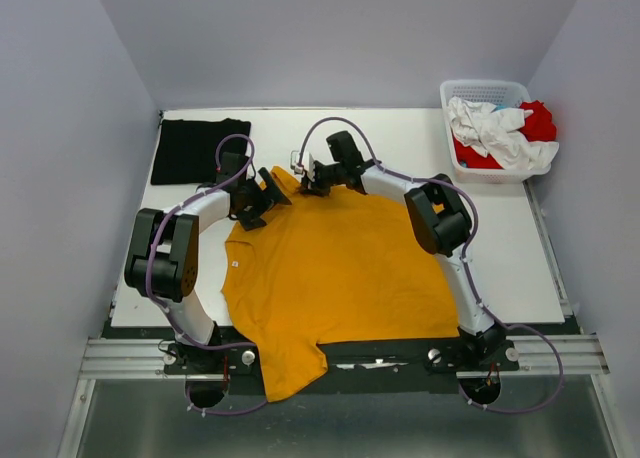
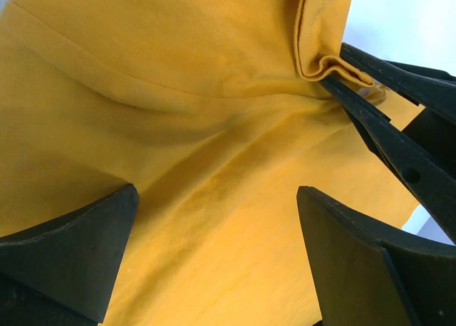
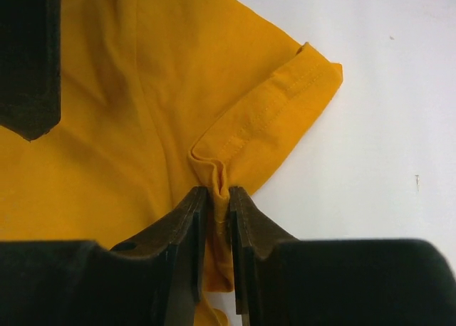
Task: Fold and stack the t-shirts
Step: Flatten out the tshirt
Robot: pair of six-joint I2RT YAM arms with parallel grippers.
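Note:
The mustard t-shirt lies spread over the middle of the table, and its lower part hangs over the near edge. My right gripper is shut on a bunched fold of the sleeve hem at the shirt's far corner. My left gripper hovers open just above the mustard cloth, close to the right gripper's fingers, with nothing between its own. In the top view both grippers meet at the shirt's far edge, left gripper and right gripper. A black t-shirt lies folded at the far left.
A white lattice basket at the far right corner holds a crumpled white t-shirt and a red t-shirt. Bare white table shows to the right of the mustard shirt. Grey walls close in three sides.

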